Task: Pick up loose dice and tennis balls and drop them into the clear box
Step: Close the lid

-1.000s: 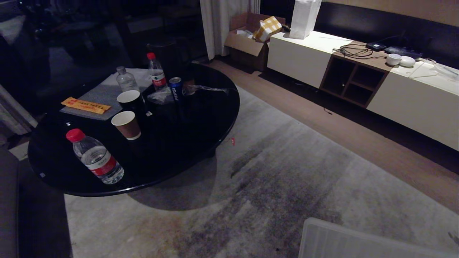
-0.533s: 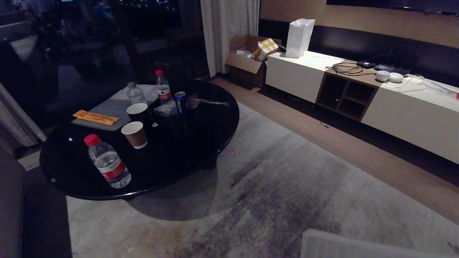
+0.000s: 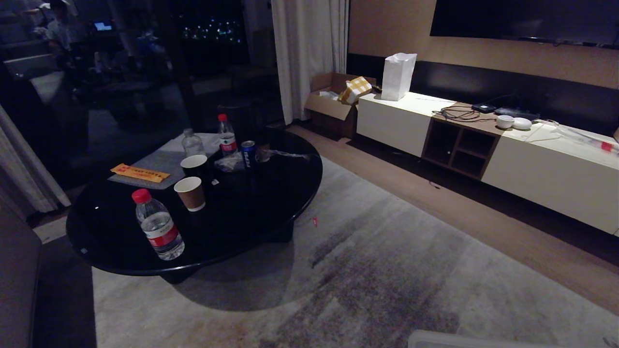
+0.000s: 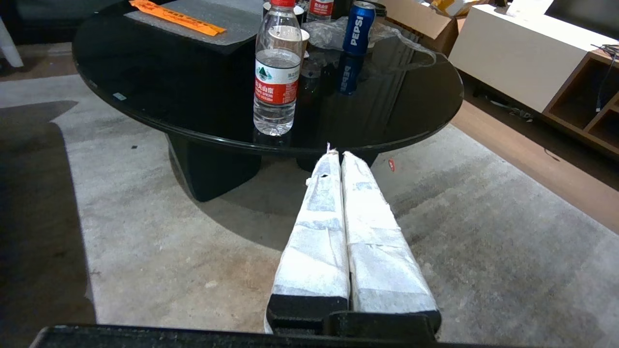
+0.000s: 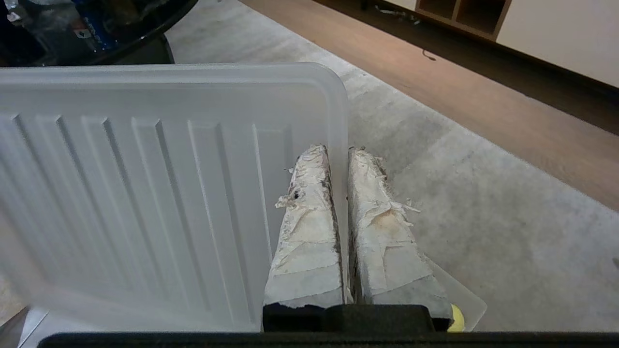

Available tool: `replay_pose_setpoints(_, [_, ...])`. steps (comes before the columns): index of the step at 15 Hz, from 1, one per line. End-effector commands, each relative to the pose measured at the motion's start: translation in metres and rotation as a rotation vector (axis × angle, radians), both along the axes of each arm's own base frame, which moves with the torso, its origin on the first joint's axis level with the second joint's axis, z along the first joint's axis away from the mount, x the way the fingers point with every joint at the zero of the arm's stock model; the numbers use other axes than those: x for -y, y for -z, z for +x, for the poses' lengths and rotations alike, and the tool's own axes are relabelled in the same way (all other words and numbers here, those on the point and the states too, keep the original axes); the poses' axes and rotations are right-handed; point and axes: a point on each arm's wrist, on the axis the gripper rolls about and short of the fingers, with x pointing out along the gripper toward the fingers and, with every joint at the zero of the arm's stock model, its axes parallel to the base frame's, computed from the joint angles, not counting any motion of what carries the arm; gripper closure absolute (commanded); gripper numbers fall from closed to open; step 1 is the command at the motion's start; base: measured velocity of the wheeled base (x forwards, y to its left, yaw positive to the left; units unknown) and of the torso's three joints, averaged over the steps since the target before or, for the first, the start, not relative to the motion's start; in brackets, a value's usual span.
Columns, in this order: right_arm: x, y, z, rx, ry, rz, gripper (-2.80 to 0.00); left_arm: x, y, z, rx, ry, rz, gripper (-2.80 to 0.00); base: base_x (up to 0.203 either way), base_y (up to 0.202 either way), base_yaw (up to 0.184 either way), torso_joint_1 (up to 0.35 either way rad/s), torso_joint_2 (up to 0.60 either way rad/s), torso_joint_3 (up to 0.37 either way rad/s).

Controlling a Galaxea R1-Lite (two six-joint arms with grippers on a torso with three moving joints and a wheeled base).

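The right gripper (image 5: 338,154) is clamped on the edge of the ribbed translucent clear box, one taped finger (image 5: 307,232) on the ribbed face and the other behind the rim, holding the box above the grey rug (image 5: 483,217). A sliver of yellow-green, possibly a tennis ball (image 5: 456,319), peeks out beside the base of the gripper; too little shows to be sure. In the head view only a pale strip of the box shows at the bottom edge. The left gripper (image 4: 336,153) hangs empty with its two taped fingers pressed together, pointing across the rug toward the round black glass table (image 4: 145,96). On that table stand a water bottle with a red label (image 4: 275,72), a blue Pepsi can (image 4: 358,26), two paper cups (image 3: 192,192), further bottles (image 3: 225,135) and an orange packet (image 3: 139,172) lying on a grey mat. Beyond the table a white low cabinet (image 3: 546,169) runs along the wall, with a white paper bag (image 3: 398,76) on its top and an open cardboard box (image 3: 333,104) beside its end. No dice show in any view.
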Motion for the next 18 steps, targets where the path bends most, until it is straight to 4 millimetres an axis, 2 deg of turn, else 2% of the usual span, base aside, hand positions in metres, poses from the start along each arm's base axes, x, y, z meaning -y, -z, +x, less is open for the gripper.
replay_pose_setpoints(1, [0.0001, 0.0, 0.0002, -0.003, 0.002, 0.001, 0.0, 0.0, 0.0003, 0.0002, -0.002, -0.001, -0.001, 0.0, 0.0, 0.0, 0.0, 0.006, -0.01, 0.031])
replay_pose_setpoints(5, [0.0, 0.0, 0.0002, -0.003, 0.003, 0.001, 0.0, 0.0, 0.0003, 0.0002, -0.002, -0.001, 0.002, 0.0, -0.001, -0.001, 0.043, -0.001, 0.0, 0.009])
replay_pose_setpoints(18, [0.0, 0.0, 0.0002, -0.003, 0.001, 0.001, 0.0, 0.0, 0.0003, 0.0002, -0.002, -0.001, 0.0, 0.0, -0.001, -0.007, 0.163, 0.002, 0.0, 0.004])
